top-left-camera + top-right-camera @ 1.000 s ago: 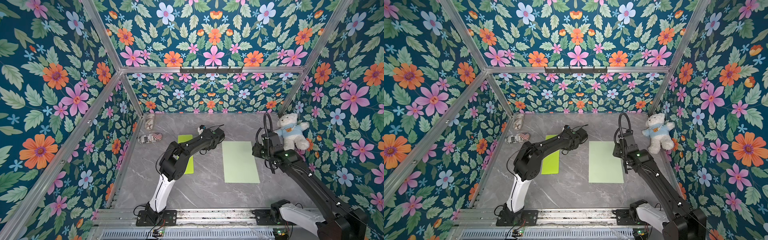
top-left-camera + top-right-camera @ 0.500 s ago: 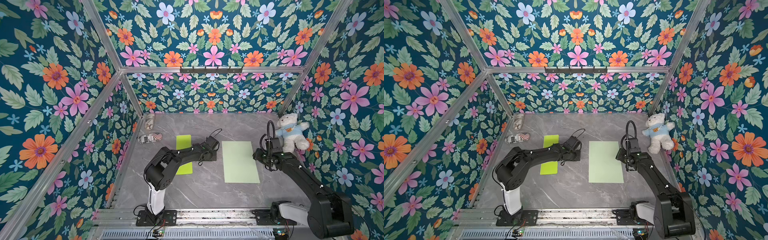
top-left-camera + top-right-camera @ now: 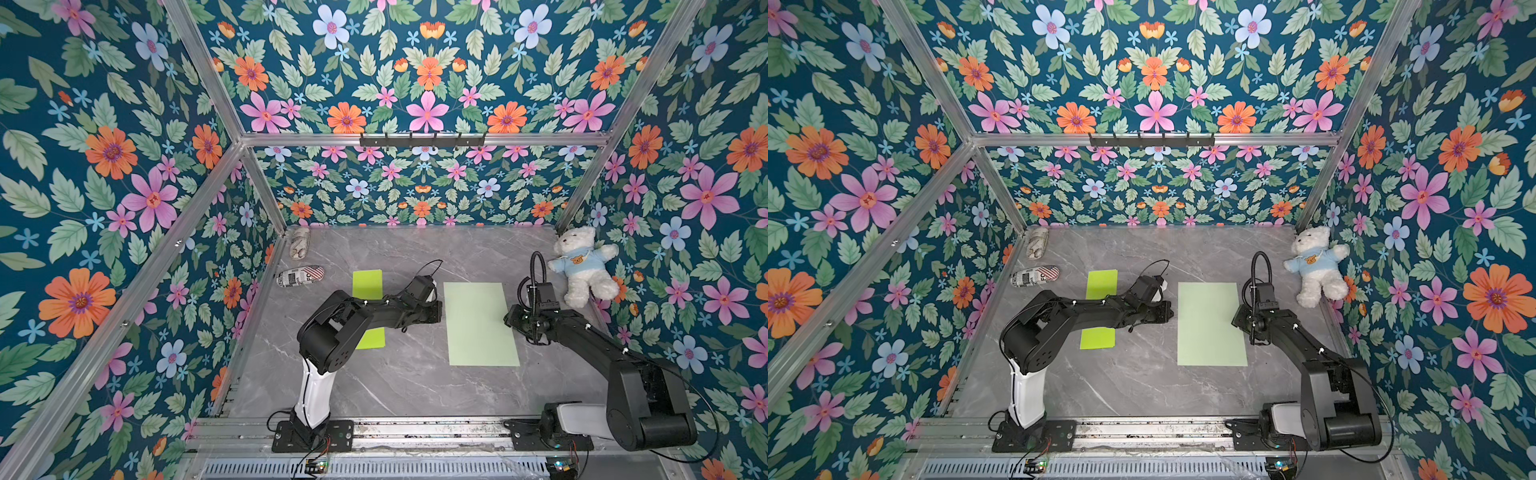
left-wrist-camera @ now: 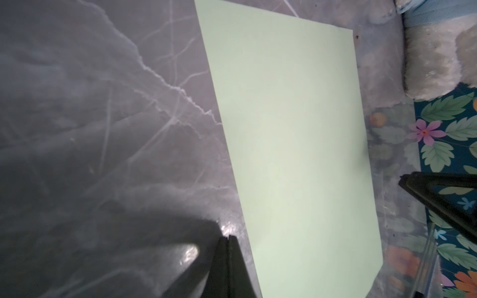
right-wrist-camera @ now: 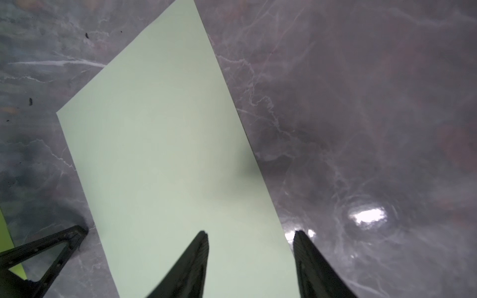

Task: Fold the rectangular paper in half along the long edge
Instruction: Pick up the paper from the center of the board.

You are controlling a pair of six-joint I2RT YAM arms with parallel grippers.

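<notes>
Within the last second left gripper (image 4: 227, 241) was lowered and pressed together just beside pale green paper (image 3: 480, 324), nothing pinched; right gripper (image 5: 251, 233) is held spread astride the opposite long edge; paper is left flat and unfolded on marble table (image 3: 415, 382); fold judged not begun.

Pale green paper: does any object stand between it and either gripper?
Nothing visible does. The shut left gripper sits just beside one long edge of the pale green paper, with only bare table between. The open right gripper straddles the opposite long edge.

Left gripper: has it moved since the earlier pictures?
Yes. The left gripper moved toward the front rail, now beside a long edge of the pale green paper.
</notes>
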